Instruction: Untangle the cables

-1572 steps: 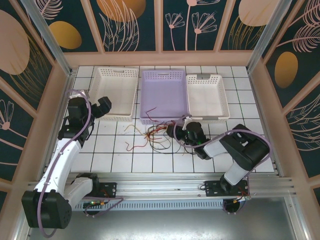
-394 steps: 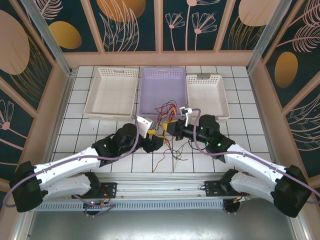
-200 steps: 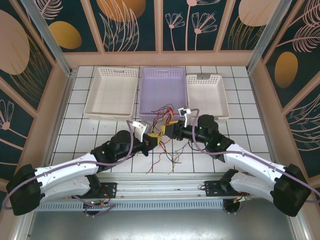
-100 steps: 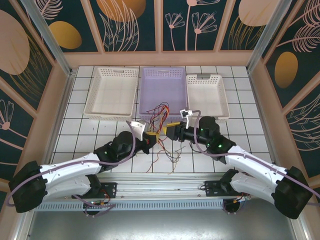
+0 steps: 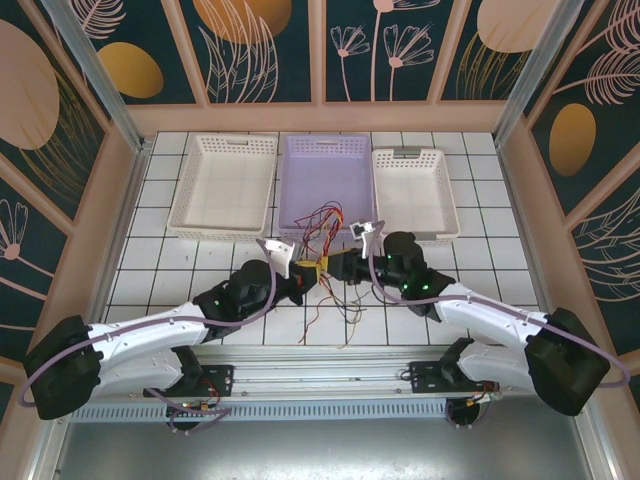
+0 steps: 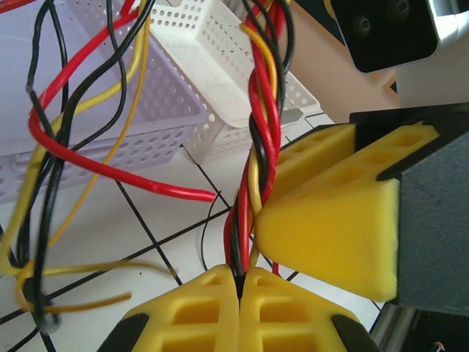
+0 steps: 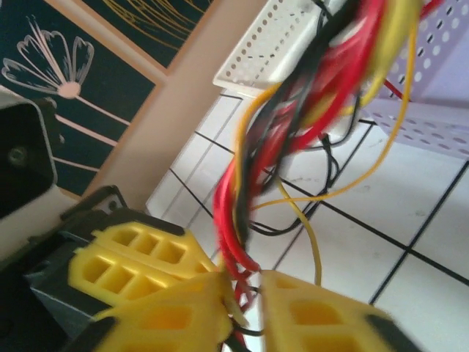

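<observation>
Right end effector (image 7: 245, 297) leftward, cables (image 7: 233, 220) within.

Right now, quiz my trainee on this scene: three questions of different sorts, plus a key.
1. True or false: the left gripper is shut on the cables.
2. The middle basket is: A white, B lilac, C green.
3. Name the three colours of the cables that the right gripper grips.
Key: 1 true; 2 B; 3 red, yellow, black.
</observation>
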`<state>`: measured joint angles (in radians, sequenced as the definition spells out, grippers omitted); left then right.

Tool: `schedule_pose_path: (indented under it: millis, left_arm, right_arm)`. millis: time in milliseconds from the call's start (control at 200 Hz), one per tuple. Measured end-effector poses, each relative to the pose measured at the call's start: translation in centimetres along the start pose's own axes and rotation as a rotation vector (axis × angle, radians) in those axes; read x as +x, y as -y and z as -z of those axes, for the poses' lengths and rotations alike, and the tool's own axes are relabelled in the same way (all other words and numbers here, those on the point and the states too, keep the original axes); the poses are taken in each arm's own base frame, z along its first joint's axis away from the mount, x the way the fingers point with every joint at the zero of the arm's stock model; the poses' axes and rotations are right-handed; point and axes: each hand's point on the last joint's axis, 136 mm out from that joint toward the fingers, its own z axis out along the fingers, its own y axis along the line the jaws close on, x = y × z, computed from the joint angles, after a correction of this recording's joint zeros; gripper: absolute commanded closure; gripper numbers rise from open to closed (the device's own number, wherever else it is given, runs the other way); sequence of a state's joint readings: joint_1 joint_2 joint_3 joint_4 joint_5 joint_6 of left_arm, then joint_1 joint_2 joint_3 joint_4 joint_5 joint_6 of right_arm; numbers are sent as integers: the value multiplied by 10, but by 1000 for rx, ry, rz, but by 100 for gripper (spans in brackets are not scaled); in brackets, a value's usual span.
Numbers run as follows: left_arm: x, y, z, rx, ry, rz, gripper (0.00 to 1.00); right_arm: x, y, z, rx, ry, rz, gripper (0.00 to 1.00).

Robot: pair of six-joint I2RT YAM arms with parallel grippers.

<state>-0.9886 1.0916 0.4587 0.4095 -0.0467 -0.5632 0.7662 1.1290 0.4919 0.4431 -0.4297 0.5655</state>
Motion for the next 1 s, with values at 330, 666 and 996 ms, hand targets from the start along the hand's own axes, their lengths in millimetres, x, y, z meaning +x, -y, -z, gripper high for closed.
schedule_pose_path:
  millis: [330,666,996]
  left_arm:
    - [-11,0,4,-14,41,4,100]
    - [-16,-21,15,-148,53,-12,100]
    - [-15,-21,12,-144,40,-13,100]
  right_arm:
    - [-7,-2,9,23,35,18,100]
    - [-33,22,36,135,145,5,100]
    - [-22,1,32,21,96,24,66]
